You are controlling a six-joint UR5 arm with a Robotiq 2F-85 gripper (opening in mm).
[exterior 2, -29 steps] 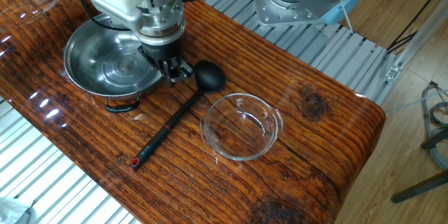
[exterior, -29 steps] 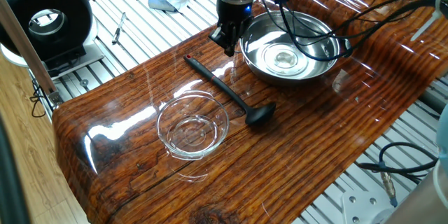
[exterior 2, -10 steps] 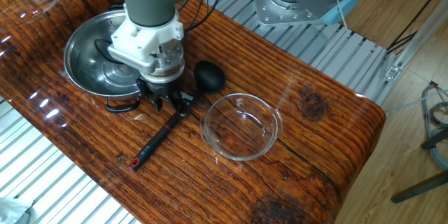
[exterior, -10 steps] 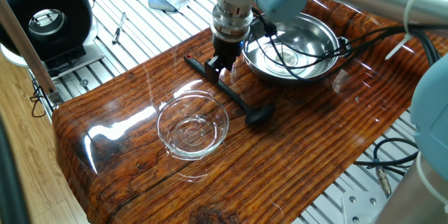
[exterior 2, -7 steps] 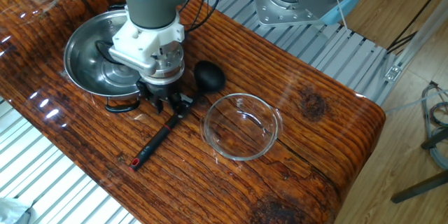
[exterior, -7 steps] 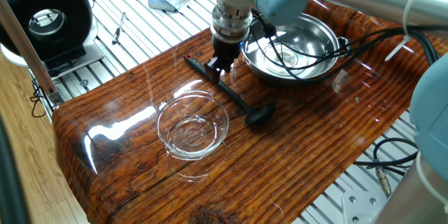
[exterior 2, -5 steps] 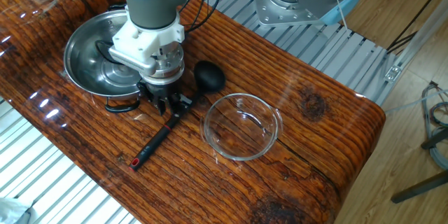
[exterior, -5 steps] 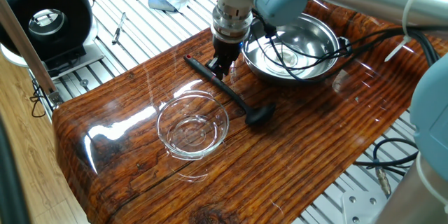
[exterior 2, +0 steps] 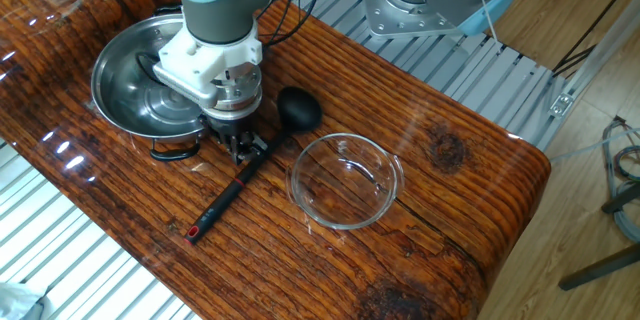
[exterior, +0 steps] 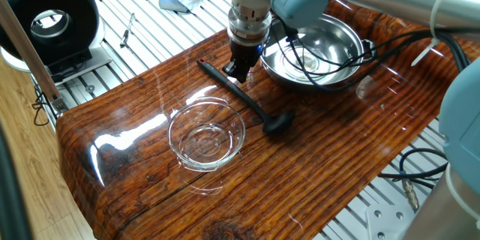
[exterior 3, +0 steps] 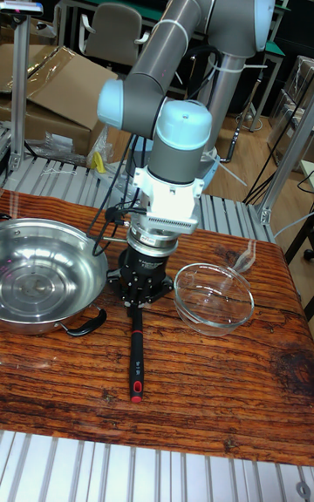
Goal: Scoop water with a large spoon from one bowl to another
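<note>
The black ladle [exterior 2: 243, 176] lies flat on the worktop [exterior 2: 420, 210], its round cup just beside the steel bowl [exterior 2: 125, 80] and its red-tipped handle pointing away. The steel bowl glints with water [exterior: 311, 54]. The clear glass bowl [exterior 2: 346, 181] stands upright near the ladle's cup.

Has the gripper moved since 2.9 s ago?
Yes. The gripper came down from beside the steel bowl rim to just above the ladle handle lying on the table.

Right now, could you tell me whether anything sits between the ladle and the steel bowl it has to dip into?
Nothing visible does. The ladle lies flat on the table beside the steel bowl, with bare wood between them. The tool is just above the ladle's handle. The glass bowl sits on the ladle's other side.
</note>
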